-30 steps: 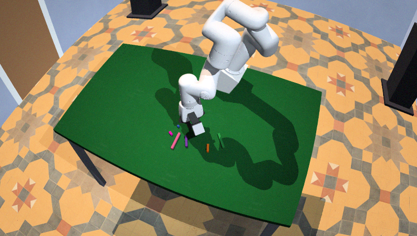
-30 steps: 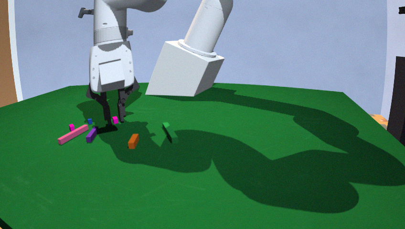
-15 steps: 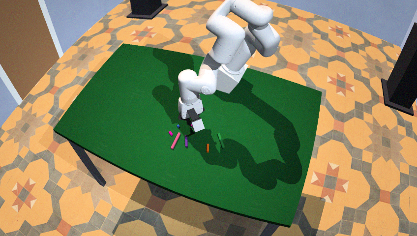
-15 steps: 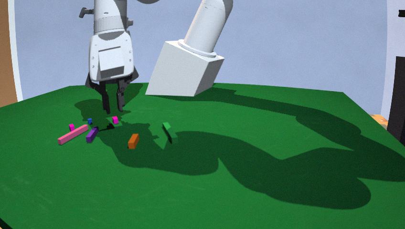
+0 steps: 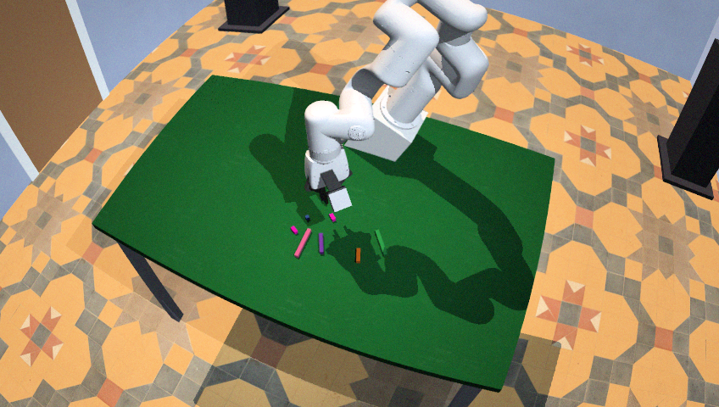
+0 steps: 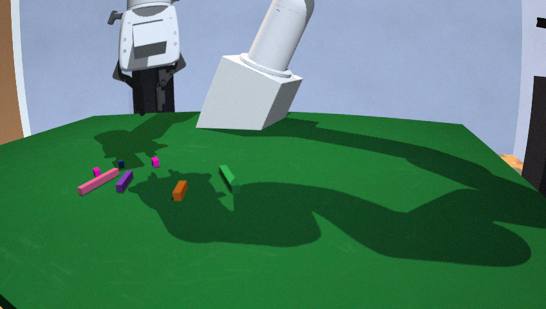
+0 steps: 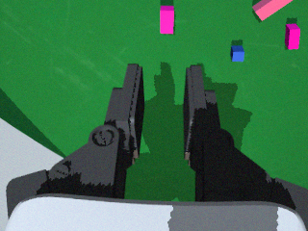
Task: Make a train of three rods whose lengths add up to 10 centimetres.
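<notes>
While seven rods lie apart on the green table [image 5: 202, 176] [image 6: 344, 164] [image 7: 58, 29], nothing is held.

The purple rod [image 5: 320, 242] [image 6: 124, 181] is set beside the pink rod [image 5: 303, 242] [image 6: 98, 181] [image 7: 272, 8]; above the table, the partly open gripper [image 5: 330, 203] [image 6: 151, 111] [image 7: 164, 85] is seen with its fingers apart.

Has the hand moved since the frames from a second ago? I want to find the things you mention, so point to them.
Yes. In the exterior view the hand [image 5: 330, 201] [image 6: 151, 109] [image 7: 164, 85] has risen: its fingertips, then low beside the nearer magenta rod, now reach only about the table's far edge.
</notes>
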Robot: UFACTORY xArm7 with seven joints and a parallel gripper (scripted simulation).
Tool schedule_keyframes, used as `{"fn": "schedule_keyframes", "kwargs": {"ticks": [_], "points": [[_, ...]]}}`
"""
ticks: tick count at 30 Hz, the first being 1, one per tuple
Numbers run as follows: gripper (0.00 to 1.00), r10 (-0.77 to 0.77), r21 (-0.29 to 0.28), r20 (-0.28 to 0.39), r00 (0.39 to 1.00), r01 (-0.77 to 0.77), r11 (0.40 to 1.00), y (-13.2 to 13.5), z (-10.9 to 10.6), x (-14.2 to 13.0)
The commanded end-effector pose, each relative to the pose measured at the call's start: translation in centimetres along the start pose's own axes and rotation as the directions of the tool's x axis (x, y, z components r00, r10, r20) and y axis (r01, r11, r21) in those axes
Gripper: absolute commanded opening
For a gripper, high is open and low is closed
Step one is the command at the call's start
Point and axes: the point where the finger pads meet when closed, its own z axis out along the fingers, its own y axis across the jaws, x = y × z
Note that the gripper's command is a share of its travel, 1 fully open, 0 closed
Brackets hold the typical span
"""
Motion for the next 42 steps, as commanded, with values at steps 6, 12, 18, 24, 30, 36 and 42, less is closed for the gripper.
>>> {"fn": "schedule_keyframes", "kwargs": {"ticks": [6,12,18,24,30,36,42], "points": [[1.0,0.0,-0.003,0.0,1.0,0.0,1.0,0.2,-0.8,0.0],[1.0,0.0,-0.003,0.0,1.0,0.0,1.0,0.2,-0.8,0.0],[1.0,0.0,-0.003,0.0,1.0,0.0,1.0,0.2,-0.8,0.0],[1.0,-0.002,-0.004,0.0,1.0,0.002,1.0,0.3,-0.8,0.0],[1.0,-0.112,-0.01,0.005,0.994,0.112,0.994,6.1,0.0,-0.3],[1.0,-0.203,-0.005,0.002,0.979,0.203,0.979,10.4,1.3,-1.1],[0.24,-0.22,-0.003,0.0,0.976,0.22,0.976,11.1,1.6,-1.3]]}}
